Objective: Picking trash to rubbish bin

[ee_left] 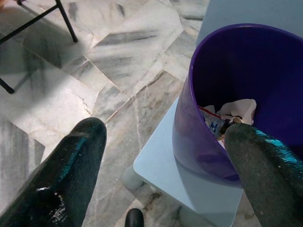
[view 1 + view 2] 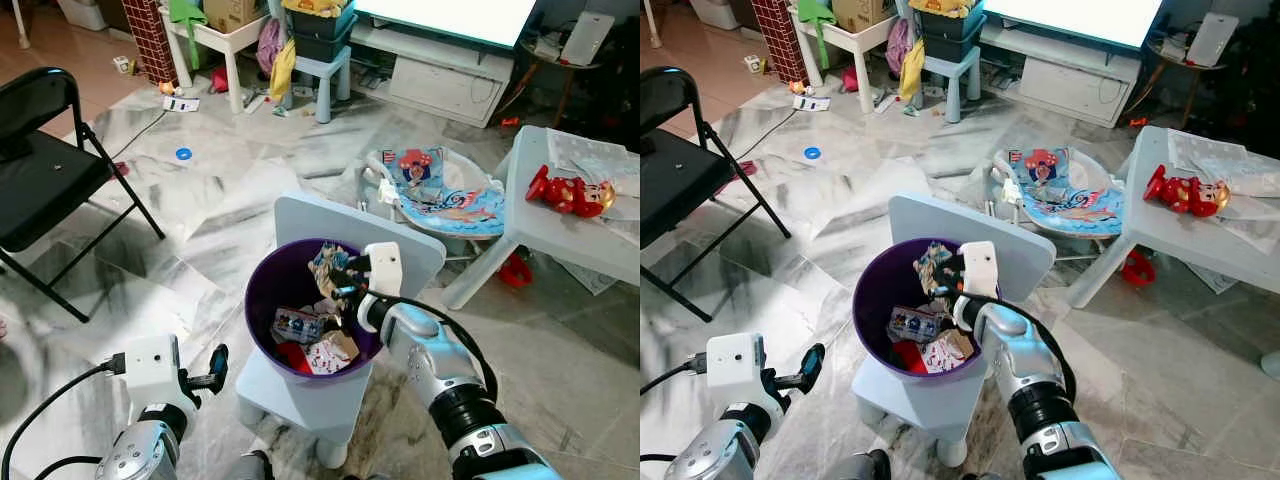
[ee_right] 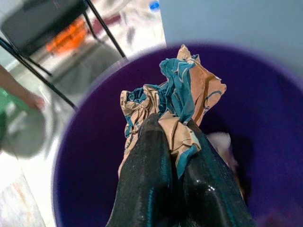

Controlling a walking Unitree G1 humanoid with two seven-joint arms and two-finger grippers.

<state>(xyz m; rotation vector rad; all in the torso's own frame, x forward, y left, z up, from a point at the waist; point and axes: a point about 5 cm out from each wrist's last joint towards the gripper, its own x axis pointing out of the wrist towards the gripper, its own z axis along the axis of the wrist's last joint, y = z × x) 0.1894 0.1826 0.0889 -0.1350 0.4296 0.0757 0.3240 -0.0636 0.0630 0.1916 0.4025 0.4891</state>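
Over the purple rubbish bin (image 2: 262, 300), which stands on a pale blue stool (image 2: 300, 395), our right pincer (image 2: 337, 279) is clamped on a crumpled wrapper (image 3: 177, 101), brown and teal. We judge it is held above the mouth so the wrapper will fall among the trash already inside. The wrapper juts out beyond the fingertips, within the bin's rim. Our left pincer (image 2: 215, 368) hangs beside the stool high above the floor, fingers (image 1: 66, 175) spread apart and empty.
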